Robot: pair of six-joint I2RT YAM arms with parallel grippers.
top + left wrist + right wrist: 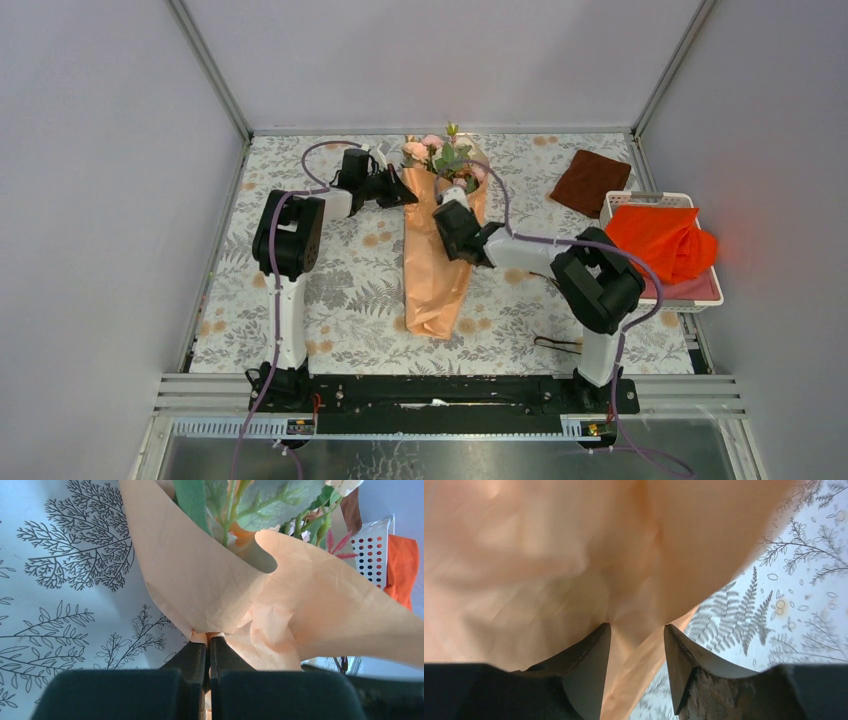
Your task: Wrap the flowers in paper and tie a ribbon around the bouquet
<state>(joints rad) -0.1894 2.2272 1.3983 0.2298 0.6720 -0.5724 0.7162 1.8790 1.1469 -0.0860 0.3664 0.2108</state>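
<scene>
Top external view: bouquet lies along the middle of the bench, narrow end toward the arm bases, flowers at the far end. Left gripper sits at the cone's upper left edge. Right gripper is over the cone just below the blooms.

Left wrist view: left gripper closed tight, pinching a fold of the paper; green leaves show inside the wrap.

Right wrist view: right gripper jaws apart, a paper crease between them, not clamped.

Ribbon lies on the bench near the right arm's base, well apart from the bouquet. Brown cloth at far right; basket holds an orange cloth.
</scene>
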